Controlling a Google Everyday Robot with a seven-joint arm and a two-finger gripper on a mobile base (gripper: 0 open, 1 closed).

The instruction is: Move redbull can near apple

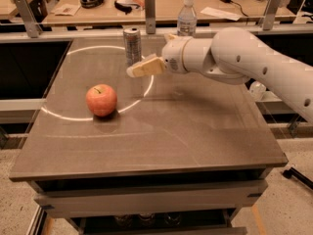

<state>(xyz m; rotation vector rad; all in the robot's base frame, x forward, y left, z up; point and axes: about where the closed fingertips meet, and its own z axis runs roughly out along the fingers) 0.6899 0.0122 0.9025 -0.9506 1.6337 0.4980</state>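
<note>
The redbull can [132, 45] stands upright near the far edge of the table, left of centre. The apple [101, 100] sits on the table nearer me and to the left of the can. My gripper [139, 69] reaches in from the right on a white arm; its tan fingers [146, 67] point left, with their tips just in front of the can's lower part, overlapping it in view. Nothing is held.
A clear plastic bottle [186, 16] with a white cap stands at the far edge, right of the can. A metal post [149, 6] rises behind the can. The brown table [171, 131] carries a bright ring of light. A cluttered bench lies behind.
</note>
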